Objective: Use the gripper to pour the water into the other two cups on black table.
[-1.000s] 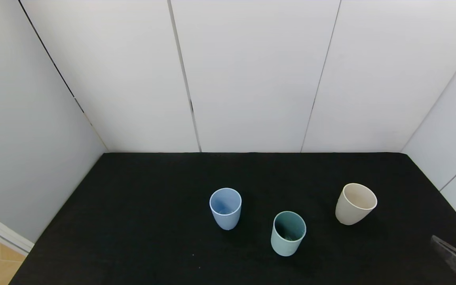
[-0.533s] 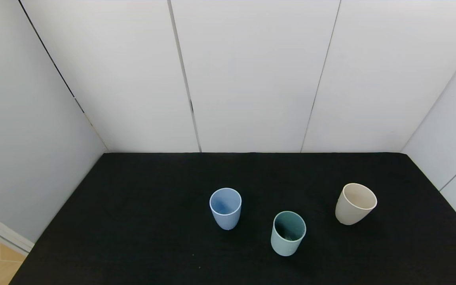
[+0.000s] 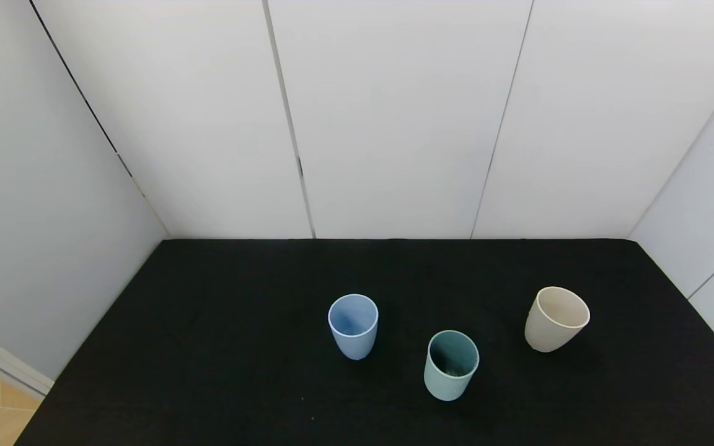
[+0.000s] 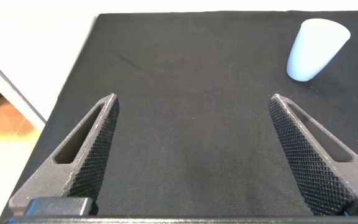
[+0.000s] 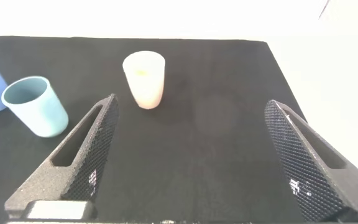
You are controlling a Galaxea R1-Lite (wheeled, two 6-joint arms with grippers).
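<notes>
**A:** What stands on the black table [image 3: 220, 347], and how many?

**B:** Three cups, all upright, none touching. The periwinkle blue cup [image 3: 353, 325] stands near the middle of the worktop. The pale teal cup [image 3: 451, 364] is a little closer to the front edge and toward the right side. The cream-beige cup [image 3: 556, 318] is well apart from both, toward the right edge. White wall panels [image 3: 394, 118] close off the back and both sides.

**A:** Where is the water?

**B:** In the teal cup I see only a dark interior with a faint glint low down; how much liquid it holds, I cannot tell. The blue cup's and the beige cup's insides look plain.

**A:** And the grippers?

**B:** Two, neither showing in the head view. The left gripper [image 4: 191, 134] hovers over bare cloth near the left edge, fingers spread wide with nothing between them; the blue cup [image 4: 316, 48] lies farther off beyond one finger. The right gripper [image 5: 190, 134] is likewise spread wide and holding nothing, above the right part of the worktop, with the beige cup [image 5: 145, 79] ahead of it and the teal cup [image 5: 36, 106] off to one side.

**A:** Anything in the way?

**B:** Only black cloth lies between each gripper and the cups.
</notes>
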